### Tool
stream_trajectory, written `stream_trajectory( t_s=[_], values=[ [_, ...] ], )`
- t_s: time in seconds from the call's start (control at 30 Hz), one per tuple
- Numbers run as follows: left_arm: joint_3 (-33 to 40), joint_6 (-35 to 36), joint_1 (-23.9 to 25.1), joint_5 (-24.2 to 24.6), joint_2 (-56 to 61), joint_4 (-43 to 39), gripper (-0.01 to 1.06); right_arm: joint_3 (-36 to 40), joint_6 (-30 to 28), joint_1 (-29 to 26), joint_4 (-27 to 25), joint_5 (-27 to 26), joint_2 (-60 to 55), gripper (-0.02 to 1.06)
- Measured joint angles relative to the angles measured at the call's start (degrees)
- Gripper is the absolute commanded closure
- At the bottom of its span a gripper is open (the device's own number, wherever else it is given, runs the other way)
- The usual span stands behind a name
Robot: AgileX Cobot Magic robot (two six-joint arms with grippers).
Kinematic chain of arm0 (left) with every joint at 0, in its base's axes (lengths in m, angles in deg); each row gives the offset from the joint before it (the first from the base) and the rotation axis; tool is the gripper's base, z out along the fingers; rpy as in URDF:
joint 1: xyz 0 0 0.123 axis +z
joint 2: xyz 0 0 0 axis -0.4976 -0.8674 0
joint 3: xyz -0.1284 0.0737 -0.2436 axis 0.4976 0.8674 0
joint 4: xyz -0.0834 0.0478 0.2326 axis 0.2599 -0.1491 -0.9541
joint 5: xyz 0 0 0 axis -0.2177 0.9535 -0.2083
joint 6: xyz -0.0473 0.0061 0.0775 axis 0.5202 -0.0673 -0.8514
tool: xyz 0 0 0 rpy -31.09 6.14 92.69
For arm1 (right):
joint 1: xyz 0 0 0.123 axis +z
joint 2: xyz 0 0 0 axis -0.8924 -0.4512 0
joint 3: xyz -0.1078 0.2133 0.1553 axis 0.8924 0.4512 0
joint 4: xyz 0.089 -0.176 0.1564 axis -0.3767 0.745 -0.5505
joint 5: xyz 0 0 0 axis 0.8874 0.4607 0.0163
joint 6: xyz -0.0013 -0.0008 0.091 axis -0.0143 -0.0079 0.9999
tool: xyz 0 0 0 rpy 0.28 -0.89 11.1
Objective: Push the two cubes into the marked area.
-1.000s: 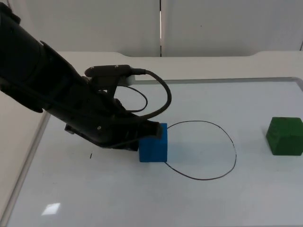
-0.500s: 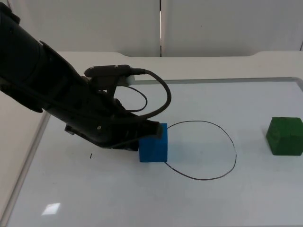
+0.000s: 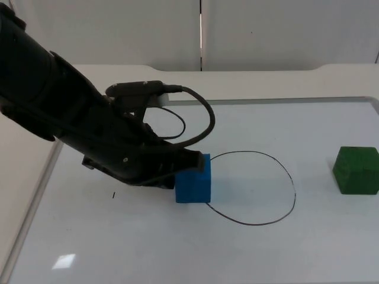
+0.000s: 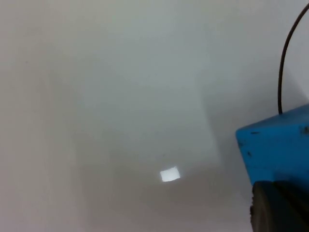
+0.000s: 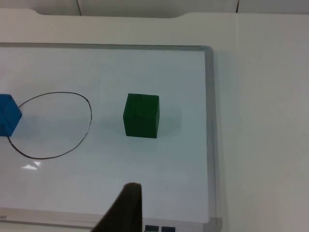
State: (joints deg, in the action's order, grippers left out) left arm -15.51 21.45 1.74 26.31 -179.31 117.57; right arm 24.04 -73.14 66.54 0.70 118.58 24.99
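White whiteboard surface [image 3: 331, 248] carries a drawn black loop [image 3: 251, 188]. Touching the loop's left edge stands the blue cube [image 3: 193, 184], with the left gripper [image 3: 192, 161] pressed against its left side; I cannot tell how its fingers are set. Well right of the loop sits the green cube [image 3: 356, 170], seen also from the right wrist [image 5: 141, 115].

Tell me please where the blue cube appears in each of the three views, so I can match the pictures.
Top view: the blue cube sits on the left edge of the drawn black outline, with the left gripper against its left side.
Left wrist view: the cube is close up, beside the black fingertip.
Right wrist view: the cube is at the outline's far side from the green cube.
Shared landmark: the black outline.
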Motion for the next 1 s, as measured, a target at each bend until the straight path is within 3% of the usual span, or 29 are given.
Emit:
stream_trajectory(
  t_s=[0.27,1.0],
  values=[
    [-0.4,0.0,-3.2,-1.4,0.0,0.1,1.05,0.0,0.0,0.0,0.0,0.0,0.0,-0.01],
    [-4.2,0.0,-3.7,-1.3,-3.1,0.1,1.05,0.0,0.0,0.0,0.0,0.0,0.0,-0.01]
  ],
)
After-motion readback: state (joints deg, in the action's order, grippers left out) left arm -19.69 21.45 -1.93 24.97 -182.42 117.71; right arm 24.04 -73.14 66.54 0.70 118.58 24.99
